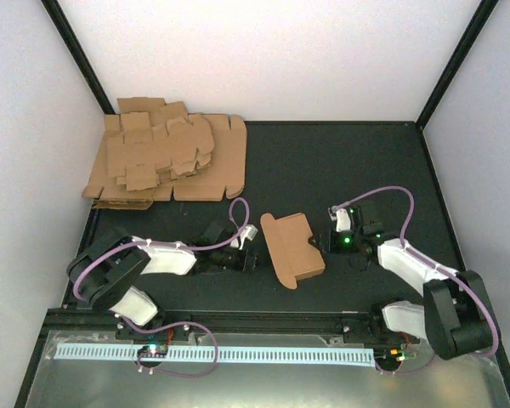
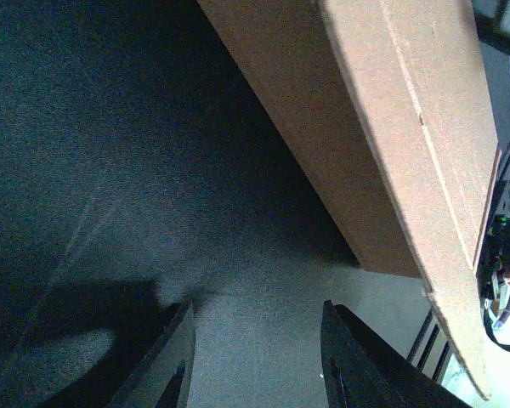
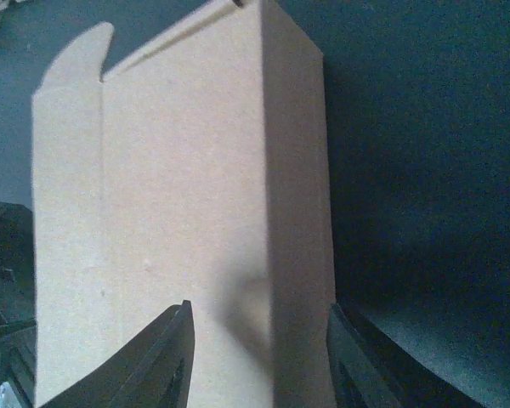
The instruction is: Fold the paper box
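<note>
The paper box (image 1: 293, 248) is a small brown oblong carton lying on the black table between my two arms, with a rounded tab at its far end. My left gripper (image 1: 248, 255) sits just left of it. In the left wrist view this gripper (image 2: 257, 306) is open, with only bare table between its fingers, and the box (image 2: 391, 127) runs past at the upper right. My right gripper (image 1: 323, 242) is at the box's right side. In the right wrist view it (image 3: 259, 304) is open, and its fingers straddle the right long edge of the box (image 3: 178, 170).
A thick pile of brown cardboard sheets (image 1: 166, 157) lies at the back left of the table. White walls with black corner posts close in the table. A metal rail (image 1: 212, 353) runs along the near edge by the arm bases.
</note>
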Robot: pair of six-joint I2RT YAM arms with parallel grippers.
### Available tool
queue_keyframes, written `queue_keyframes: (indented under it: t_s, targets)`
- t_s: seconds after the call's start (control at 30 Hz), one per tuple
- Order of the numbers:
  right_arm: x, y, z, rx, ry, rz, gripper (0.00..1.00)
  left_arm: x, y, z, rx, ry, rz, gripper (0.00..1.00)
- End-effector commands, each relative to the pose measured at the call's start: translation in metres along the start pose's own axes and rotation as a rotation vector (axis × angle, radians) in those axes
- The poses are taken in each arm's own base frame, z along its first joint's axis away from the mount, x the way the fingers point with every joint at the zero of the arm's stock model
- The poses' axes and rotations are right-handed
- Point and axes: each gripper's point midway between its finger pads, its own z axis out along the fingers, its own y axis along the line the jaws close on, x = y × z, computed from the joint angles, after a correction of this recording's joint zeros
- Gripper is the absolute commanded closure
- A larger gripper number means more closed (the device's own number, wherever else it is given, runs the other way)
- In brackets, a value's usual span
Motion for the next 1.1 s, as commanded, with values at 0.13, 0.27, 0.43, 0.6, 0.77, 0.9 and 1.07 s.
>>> queue_keyframes:
  t_s: [0.13, 0.27, 0.43, 0.6, 0.77, 0.9, 1.07]
  targets:
    - [-0.011, 0.0, -0.011, 0.029, -0.065, -0.008, 0.56, -0.006, -0.007, 0.001, 0.036, -0.01, 0.019, 0.57]
    - [-0.009, -0.009, -0.008, 0.065, -0.056, 0.006, 0.61, -0.005, -0.007, 0.002, 0.036, -0.008, 0.016, 0.57]
    - [-0.004, -0.018, -0.003, 0.084, -0.041, 0.024, 0.66, -0.005, -0.007, 0.002, 0.036, -0.008, 0.016, 0.57]
    - [-0.001, -0.027, 0.001, 0.119, -0.025, 0.047, 0.69, -0.006, -0.007, 0.006, 0.041, 0.007, 0.017, 0.57]
    - [0.0, -0.033, 0.002, 0.147, -0.018, 0.059, 0.7, -0.007, -0.006, 0.014, 0.045, 0.032, 0.005, 0.57]
    - [0.001, -0.04, 0.003, 0.179, -0.012, 0.073, 0.71, -0.009, -0.005, 0.015, 0.034, 0.033, 0.003, 0.57]
    - [-0.002, -0.049, -0.001, 0.221, -0.031, 0.097, 0.72, -0.009, -0.004, 0.017, 0.028, 0.043, -0.003, 0.57]
